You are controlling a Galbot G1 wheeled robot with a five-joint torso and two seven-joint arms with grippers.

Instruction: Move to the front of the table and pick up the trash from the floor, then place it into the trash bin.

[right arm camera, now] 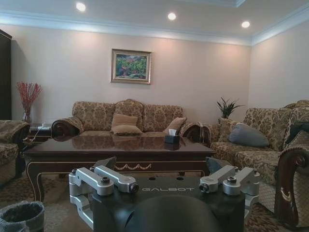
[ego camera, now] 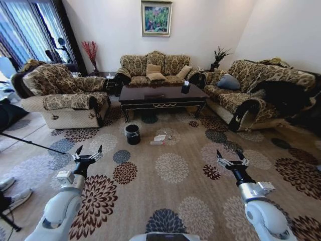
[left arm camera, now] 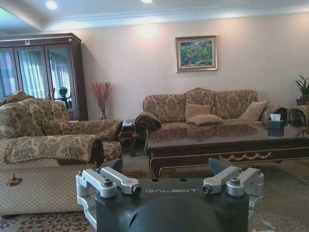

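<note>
The dark brown table (ego camera: 161,94) stands across the carpet, ahead of me between the sofas. In front of it on the floor sits the small black trash bin (ego camera: 133,134). Just right of the bin lies the trash: a crumpled white wrapper (ego camera: 160,137) and a small bottle (ego camera: 156,143). My left gripper (ego camera: 89,149) and right gripper (ego camera: 231,156) are both held low over the carpet, open and holding nothing, well short of the trash. The left wrist view has its gripper (left arm camera: 166,166) facing the table (left arm camera: 227,145). Beyond its own gripper (right arm camera: 161,164), the right wrist view takes in the table (right arm camera: 120,151) and the bin (right arm camera: 21,217).
Patterned sofas ring the table: an armchair (ego camera: 65,98) at left, a sofa (ego camera: 153,68) behind, and another (ego camera: 256,90) at right. A tissue box (ego camera: 185,87) sits on the table. A person's shoes (ego camera: 12,193) and a tripod leg (ego camera: 30,142) are at far left. Open flowered carpet lies between me and the trash.
</note>
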